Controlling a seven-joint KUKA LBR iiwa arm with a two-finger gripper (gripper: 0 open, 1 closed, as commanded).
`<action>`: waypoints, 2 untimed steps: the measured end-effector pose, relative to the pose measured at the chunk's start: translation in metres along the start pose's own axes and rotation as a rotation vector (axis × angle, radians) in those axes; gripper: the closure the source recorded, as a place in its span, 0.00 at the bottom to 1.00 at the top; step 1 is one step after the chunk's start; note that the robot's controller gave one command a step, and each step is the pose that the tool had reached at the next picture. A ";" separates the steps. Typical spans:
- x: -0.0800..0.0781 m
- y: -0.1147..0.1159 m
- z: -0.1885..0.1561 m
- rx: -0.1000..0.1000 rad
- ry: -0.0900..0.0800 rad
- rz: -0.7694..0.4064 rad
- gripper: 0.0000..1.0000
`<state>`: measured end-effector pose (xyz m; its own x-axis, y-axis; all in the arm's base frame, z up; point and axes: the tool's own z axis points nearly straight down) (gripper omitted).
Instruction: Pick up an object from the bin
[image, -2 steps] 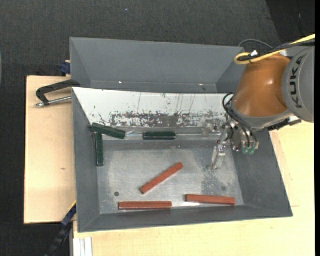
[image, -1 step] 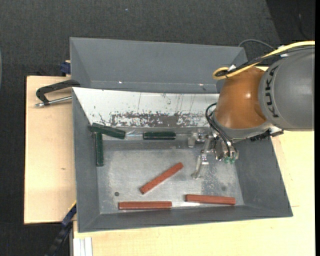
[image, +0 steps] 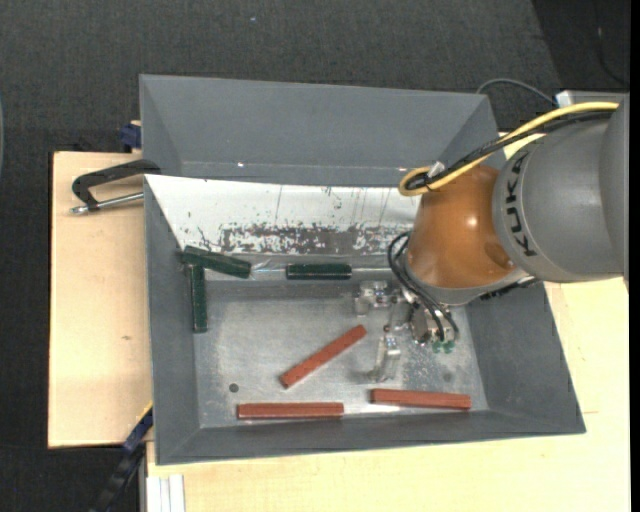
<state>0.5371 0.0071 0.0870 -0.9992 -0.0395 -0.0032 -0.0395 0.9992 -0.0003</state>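
Gripper (image: 383, 358) is set low over the bin (image: 165, 320) floor, right of centre, under the orange wrist cover (image: 455, 235). Whether it is spread or pressed together cannot be told. Two red-brown bars are nearest. The upper end of the diagonal bar (image: 322, 357) is just beside the gripper. The flat bar (image: 420, 399) is laid along the front wall toward the right corner, its left end near the gripper. Third red-brown bar (image: 290, 409) is laid at front-centre. Dark green bars (image: 318, 269) are grouped along the back wall and back-left corner.
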 end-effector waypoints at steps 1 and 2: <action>0.027 0.014 0.009 -0.003 0.003 0.003 0.00; 0.003 0.057 0.016 -0.002 -0.002 -0.089 1.00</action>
<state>0.5322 0.0636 0.0706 -0.9918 -0.1281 -0.0051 -0.1281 0.9918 0.0011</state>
